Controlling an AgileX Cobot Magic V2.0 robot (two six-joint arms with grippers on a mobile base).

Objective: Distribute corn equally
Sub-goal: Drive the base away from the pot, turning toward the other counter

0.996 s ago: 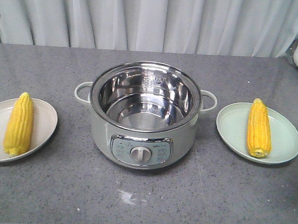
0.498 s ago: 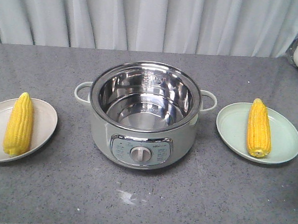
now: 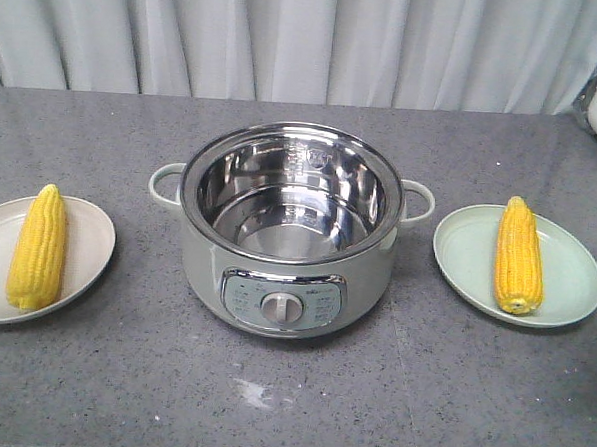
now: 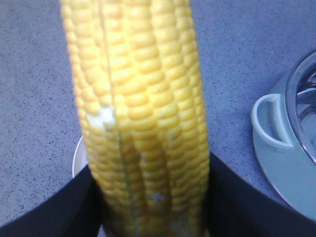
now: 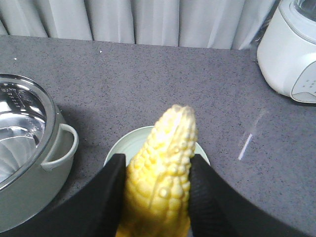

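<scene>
Corn (image 4: 143,98) sits clamped in left tool (image 4: 150,168), another cob (image 5: 165,143) in right tool (image 5: 158,160).

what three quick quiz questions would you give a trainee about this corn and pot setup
1. True or false: a cob lies inside the pot.
2. How many cobs of corn lie on the left plate?
3. Where does the right plate stand? A) behind the pot B) beside the pot C) inside the pot

Key: 1 false, the pot is empty; 2 one; 3 B.
</scene>
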